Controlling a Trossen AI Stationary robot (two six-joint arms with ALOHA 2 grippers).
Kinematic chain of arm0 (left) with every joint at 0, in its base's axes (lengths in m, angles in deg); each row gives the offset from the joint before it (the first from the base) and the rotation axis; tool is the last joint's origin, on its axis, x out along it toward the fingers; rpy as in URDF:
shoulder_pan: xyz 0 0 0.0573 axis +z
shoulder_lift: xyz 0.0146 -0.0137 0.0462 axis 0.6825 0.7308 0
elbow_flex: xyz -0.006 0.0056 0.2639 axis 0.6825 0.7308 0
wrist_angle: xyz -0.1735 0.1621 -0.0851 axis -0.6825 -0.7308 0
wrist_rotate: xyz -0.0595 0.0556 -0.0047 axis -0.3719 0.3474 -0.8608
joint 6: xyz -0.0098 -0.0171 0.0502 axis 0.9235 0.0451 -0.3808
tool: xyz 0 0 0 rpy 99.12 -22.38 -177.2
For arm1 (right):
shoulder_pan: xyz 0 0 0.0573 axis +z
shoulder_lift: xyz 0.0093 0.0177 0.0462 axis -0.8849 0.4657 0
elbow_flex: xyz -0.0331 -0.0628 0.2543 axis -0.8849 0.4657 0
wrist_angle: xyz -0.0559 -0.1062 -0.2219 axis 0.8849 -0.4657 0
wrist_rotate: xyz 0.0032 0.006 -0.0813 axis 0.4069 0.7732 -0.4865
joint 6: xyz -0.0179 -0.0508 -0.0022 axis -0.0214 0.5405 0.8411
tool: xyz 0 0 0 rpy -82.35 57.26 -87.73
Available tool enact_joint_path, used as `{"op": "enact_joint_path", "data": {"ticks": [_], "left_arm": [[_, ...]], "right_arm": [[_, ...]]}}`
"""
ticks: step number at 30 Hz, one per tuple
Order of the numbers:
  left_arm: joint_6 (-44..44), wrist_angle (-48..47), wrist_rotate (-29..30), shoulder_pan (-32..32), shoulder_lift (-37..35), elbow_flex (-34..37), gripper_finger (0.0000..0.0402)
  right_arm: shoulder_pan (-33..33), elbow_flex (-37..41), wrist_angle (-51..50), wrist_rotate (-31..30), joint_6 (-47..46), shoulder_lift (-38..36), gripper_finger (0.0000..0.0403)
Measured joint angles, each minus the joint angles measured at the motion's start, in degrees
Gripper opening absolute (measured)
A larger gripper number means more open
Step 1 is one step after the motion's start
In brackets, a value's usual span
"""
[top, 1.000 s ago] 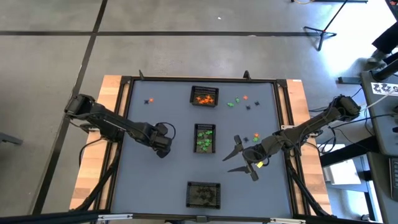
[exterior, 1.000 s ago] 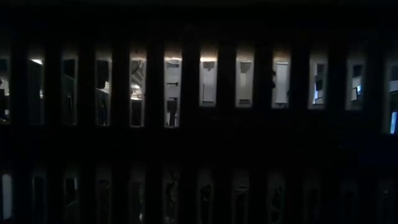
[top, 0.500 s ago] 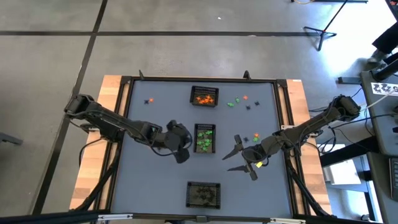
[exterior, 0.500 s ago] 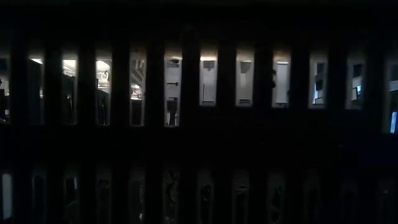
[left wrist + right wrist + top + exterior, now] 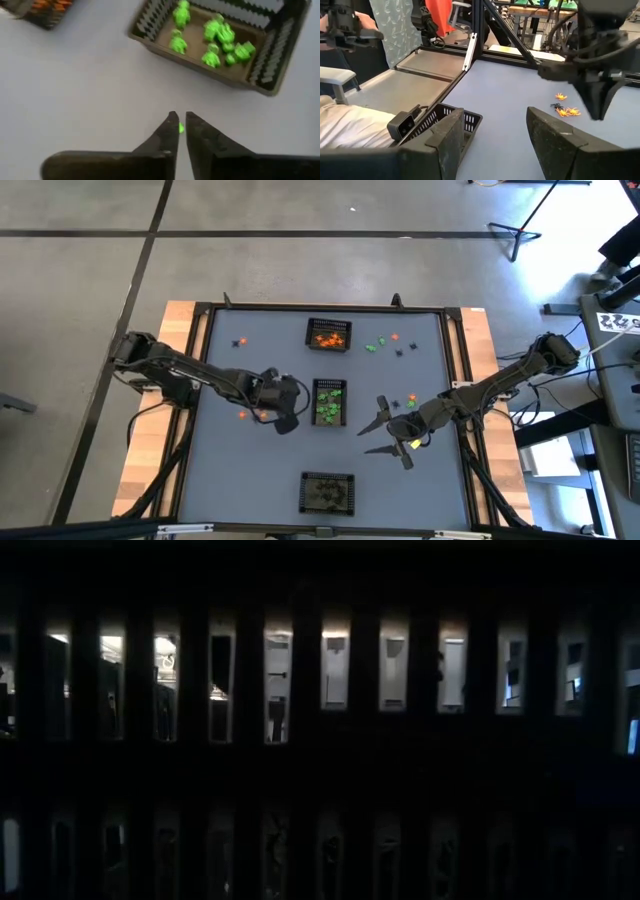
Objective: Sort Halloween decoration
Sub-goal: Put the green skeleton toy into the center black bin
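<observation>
The Halloween decoration is tiny orange, green and black trinkets. Some lie loose near the far right (image 5: 385, 343), some near the right arm (image 5: 409, 400), two at the far left (image 5: 240, 340) and a few orange ones (image 5: 243, 415) beside the left arm. Three black mesh baskets stand in a row down the middle: one with orange trinkets (image 5: 328, 335), one with green (image 5: 330, 400), one with dark ones (image 5: 328, 492). My left gripper (image 5: 287, 408) is just left of the green basket (image 5: 220, 45), shut on a green trinket. My right gripper (image 5: 385, 435) waits open, right of the row. My left gripper pinches a green trinket (image 5: 180, 128) between its two fingertips (image 5: 171, 125), at their free ends, coming from above and pointing down. Only a sliver of the trinket shows in the narrow gap. Which part of it is held cannot be told.
A raised dark frame (image 5: 200, 380) rims the grey table, with wooden boards outside it. The low view looks through dark mesh and shows nothing of the table. In the right wrist view the near basket (image 5: 445, 125) sits close to the fingers, and a person's sleeve (image 5: 350, 125) shows beyond the table.
My left gripper has moved toward the table's right, from the open table toward the green basket, and now stands beside that basket's left wall. The orange trinkets it had covered show behind it. The right arm has kept still.
</observation>
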Motion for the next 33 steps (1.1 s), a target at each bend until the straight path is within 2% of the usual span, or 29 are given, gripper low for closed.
{"op": "enact_joint_path", "data": {"ticks": [4,10,17,22,28,33], "left_arm": [[-6.12,0.89,-3.66,0.87,3.35,0.00,0.0076],[-13.46,1.01,-5.04,1.96,10.48,0.00,0.0140],[-16.03,0.36,-6.21,3.97,14.83,-0.32,0.0164],[-16.12,-0.20,-8.00,4.75,15.60,-0.35,0.0134],[-15.96,-0.17,-8.05,4.70,13.90,-0.18,0.0022],[-15.81,-1.25,-3.05,4.27,10.61,-1.76,0.0013]], "right_arm": [[0.00,0.00,0.41,0.00,0.01,0.00,0.0214],[-0.02,0.00,0.47,-0.03,0.00,0.00,0.0214],[0.00,0.00,-0.63,-0.02,-0.62,0.00,0.0214],[0.00,0.00,-1.59,-0.02,-1.15,0.00,0.0214],[-0.01,0.00,-2.34,-0.03,-2.55,0.00,0.0214],[0.00,0.00,-2.32,-0.02,-3.37,0.00,0.0214]]}}
